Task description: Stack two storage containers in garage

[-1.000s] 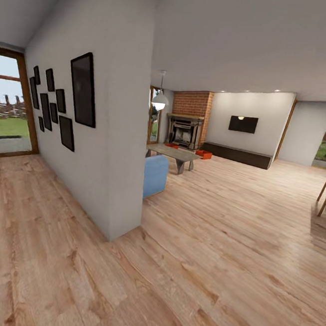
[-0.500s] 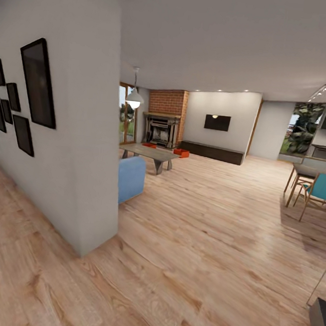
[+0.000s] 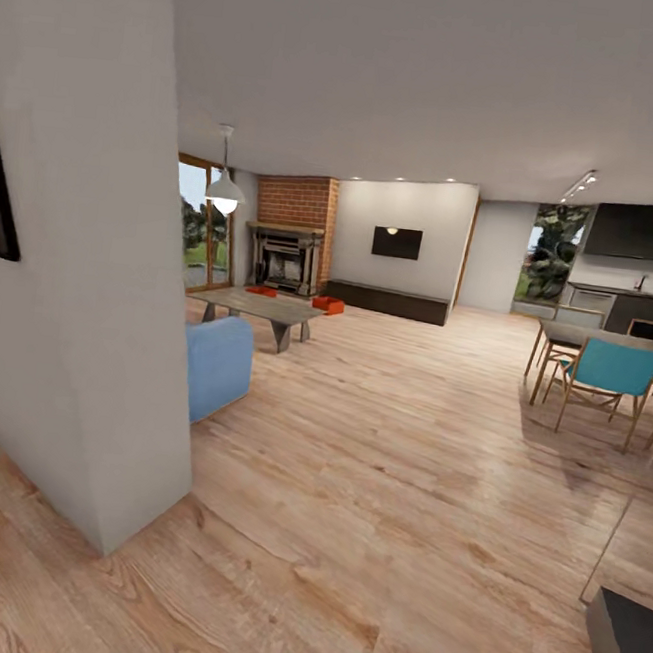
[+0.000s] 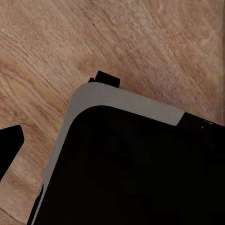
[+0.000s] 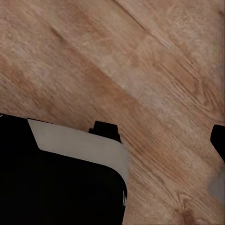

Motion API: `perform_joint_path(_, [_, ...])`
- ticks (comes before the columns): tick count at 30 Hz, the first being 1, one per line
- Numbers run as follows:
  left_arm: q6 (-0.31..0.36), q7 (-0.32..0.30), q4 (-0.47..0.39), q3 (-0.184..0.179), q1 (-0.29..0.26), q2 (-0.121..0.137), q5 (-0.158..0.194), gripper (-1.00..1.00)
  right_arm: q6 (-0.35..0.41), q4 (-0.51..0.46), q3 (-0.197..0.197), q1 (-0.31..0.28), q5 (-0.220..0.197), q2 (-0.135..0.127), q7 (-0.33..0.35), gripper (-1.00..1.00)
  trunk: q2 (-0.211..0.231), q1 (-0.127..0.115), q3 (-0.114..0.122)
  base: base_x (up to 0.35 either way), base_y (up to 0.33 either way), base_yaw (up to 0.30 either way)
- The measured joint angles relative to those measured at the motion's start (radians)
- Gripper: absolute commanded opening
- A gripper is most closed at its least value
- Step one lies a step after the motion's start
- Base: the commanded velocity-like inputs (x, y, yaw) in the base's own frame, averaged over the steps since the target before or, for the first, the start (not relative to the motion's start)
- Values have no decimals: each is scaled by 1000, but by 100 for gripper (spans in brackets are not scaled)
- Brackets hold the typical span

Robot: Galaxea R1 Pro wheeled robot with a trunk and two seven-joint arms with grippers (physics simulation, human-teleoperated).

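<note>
Left tool [image 4: 56, 117] and right tool [image 5: 159, 133]: dark fingertips over wood-plank flooring [image 5: 140, 56]; whether they are spread or closed cannot be told. Two orange containers [image 3: 262, 291] [image 3: 328, 305] far off, on flooring before the fireplace [image 3: 285, 259].

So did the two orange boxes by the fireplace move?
No. The two storage containers sit on the wood floor before the fireplace, as before. They slid left in the picture along with the fireplace, so the camera turned, not the boxes.
</note>
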Motion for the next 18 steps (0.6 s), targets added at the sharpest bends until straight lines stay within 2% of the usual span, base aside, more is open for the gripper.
perform_joint_path(18, [6, 0, 0, 0, 0, 0, 0, 100, 0, 0, 4, 0, 5, 0, 0, 100, 0, 0, 0, 324, 0, -1])
